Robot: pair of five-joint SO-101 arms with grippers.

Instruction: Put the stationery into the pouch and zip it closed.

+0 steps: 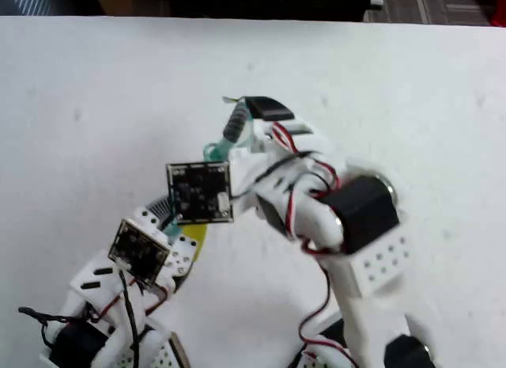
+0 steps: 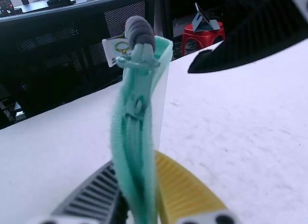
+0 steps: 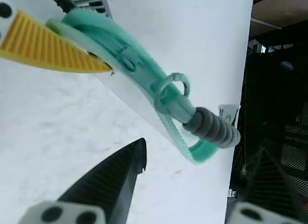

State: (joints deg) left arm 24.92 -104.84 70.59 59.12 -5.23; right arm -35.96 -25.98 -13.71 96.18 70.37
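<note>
A mint-green pouch stands on edge above the white table, zipper side toward the left wrist camera. My left gripper is shut on its lower end, between a yellow finger and a dark ribbed finger. A ribbed grey pull and a small tag hang at the pouch's far end, next to the zipper slider. My right gripper is open, with one black finger on each side of that end, not touching it. From above, the pouch runs between both grippers.
The right arm crosses the middle of the table, and the left arm sits at the near left. Beyond the far edge are black mesh furniture and a red stool.
</note>
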